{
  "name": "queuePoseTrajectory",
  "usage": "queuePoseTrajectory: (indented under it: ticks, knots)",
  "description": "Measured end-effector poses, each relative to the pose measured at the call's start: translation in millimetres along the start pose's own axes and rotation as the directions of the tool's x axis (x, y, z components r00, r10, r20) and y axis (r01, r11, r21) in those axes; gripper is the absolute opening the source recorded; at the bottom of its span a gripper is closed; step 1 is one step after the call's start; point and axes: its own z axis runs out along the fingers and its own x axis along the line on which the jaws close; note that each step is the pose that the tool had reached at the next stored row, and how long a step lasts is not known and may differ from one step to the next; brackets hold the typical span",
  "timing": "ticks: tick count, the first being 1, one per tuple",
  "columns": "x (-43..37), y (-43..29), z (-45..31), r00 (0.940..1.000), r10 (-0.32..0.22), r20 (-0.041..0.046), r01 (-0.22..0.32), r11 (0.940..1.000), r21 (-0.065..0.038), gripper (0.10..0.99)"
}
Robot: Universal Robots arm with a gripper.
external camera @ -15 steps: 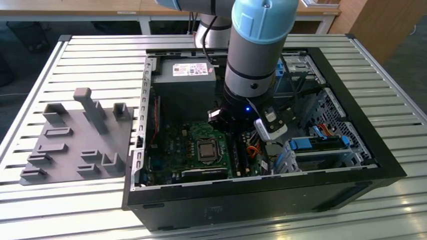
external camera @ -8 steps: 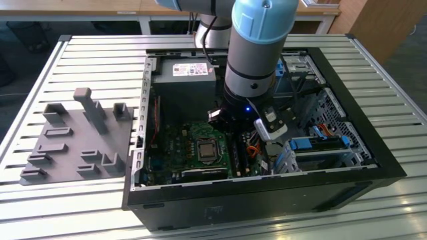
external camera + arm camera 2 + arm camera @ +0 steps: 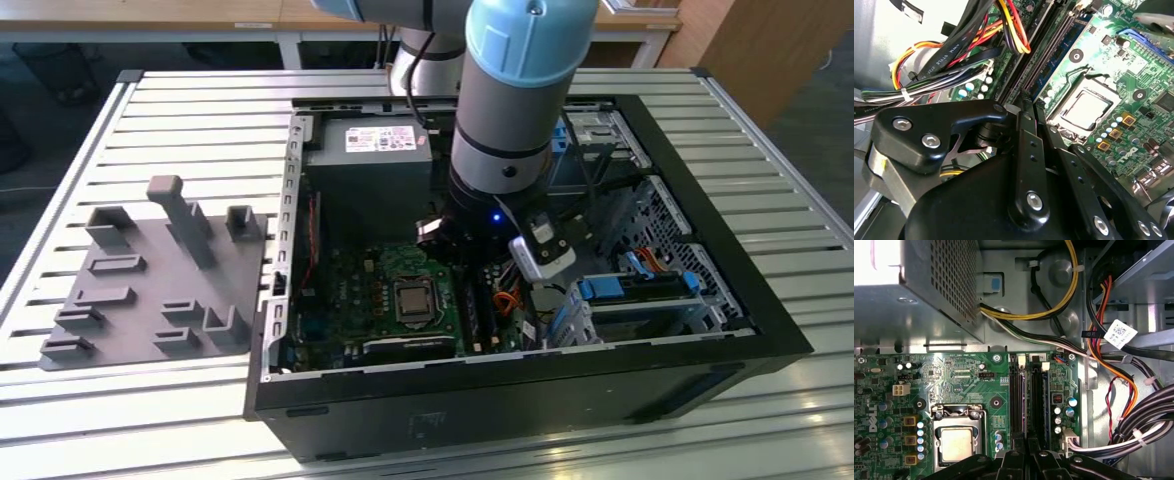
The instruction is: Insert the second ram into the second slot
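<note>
**Item: second ram, at the memory slots, open computer case**

Location: I see the second ram (image 3: 1053,57) in the second wrist view as a thin blue board on edge. It runs along the memory slots (image 3: 1016,400) of the motherboard (image 3: 954,380), beside the processor socket (image 3: 956,442). I cannot tell whether it is seated or only resting in line with its slot.

Hand: the hand (image 3: 1023,99) is low inside the case (image 3: 747,330), fingers drawn narrow. By my judgement they are shut on nothing, close to the near end of the stick.

Handling: I rate it light, stiff and thin, and brittle if twisted. The faces are smooth, so a slip is possible. Best hold is across the flat faces near the upper edge, clear of the contact edge. Pressure should go straight down and evenly.

Nearby: power supply (image 3: 914,290), loose wiring (image 3: 1134,415), and a grey parts fixture (image 3: 147,270) on the slatted worktop (image 3: 200,90).
</note>
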Motion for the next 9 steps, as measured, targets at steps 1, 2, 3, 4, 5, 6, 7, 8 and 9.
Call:
queuePoseTrajectory:
  ticks: [1,2,3,4,5,6,7,8,9]
  knots:
    - [-0.2,0.0,0.0,1.0,0.0,-0.0005,0.0,1.0,0.0,0.137]
    - [-0.5,0.0,0.0,1.0,0.0,-0.0011,0.0,1.0,0.0,0.137]
    - [-0.7,0.0,0.0,1.0,0.0,-0.0021,0.0,1.0,0.001,0.137]
    - [-0.8,0.0,0.1,1.0,0.0,-0.0032,0.0,1.0,0.0,0.137]
    - [-1.0,0.0,0.2,1.0,0.0,-0.0043,0.0,1.0,0.001,0.137]
    - [-1.2,0.0,0.3,1.0,0.0,-0.005,0.0,1.0,0.001,0.137]
    - [-1.4,0.0,0.4,1.0,-0.001,-0.0057,0.001,1.0,0.001,0.137]
    - [-1.6,0.1,0.7,1.0,-0.001,-0.0063,0.001,1.0,0.0,0.137]
    - [-1.8,0.1,1.2,1.0,-0.001,-0.007,0.001,1.0,0.0,0.137]
